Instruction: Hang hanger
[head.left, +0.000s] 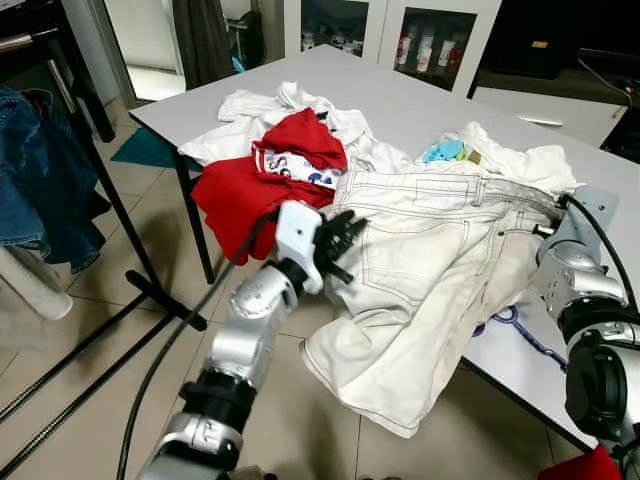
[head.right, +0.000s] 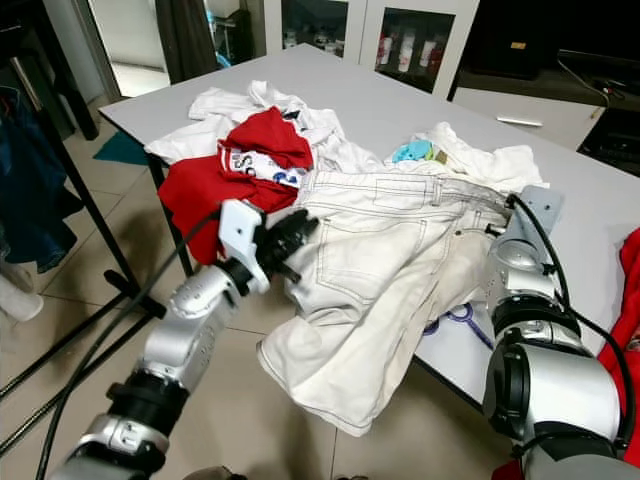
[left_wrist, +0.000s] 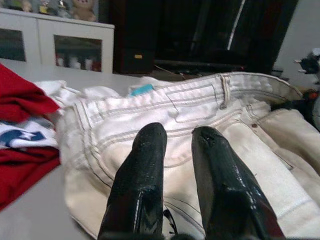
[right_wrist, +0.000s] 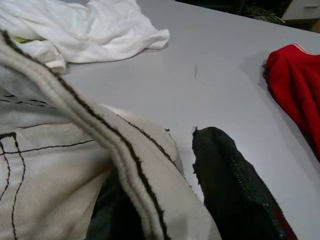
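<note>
White jeans (head.left: 430, 270) lie across the grey table (head.left: 440, 100), one leg drooping over its front edge. A blue-purple hanger (head.left: 520, 328) pokes out from under them near that edge, mostly hidden. My left gripper (head.left: 345, 240) hovers at the jeans' left side, open with nothing between its fingers (left_wrist: 145, 165). My right gripper (right_wrist: 170, 150) is at the right end of the waistband (head.left: 540, 205), open around it: the band runs across between one black finger (right_wrist: 230, 190) and a second finger buried under the cloth.
Red garments (head.left: 250, 190) and white shirts (head.left: 300, 110) are piled on the table behind the jeans. A dark rack with denim clothes (head.left: 30, 170) stands at the left, its legs (head.left: 150, 290) on the tiled floor. Another red cloth (head.right: 630, 270) lies at the far right.
</note>
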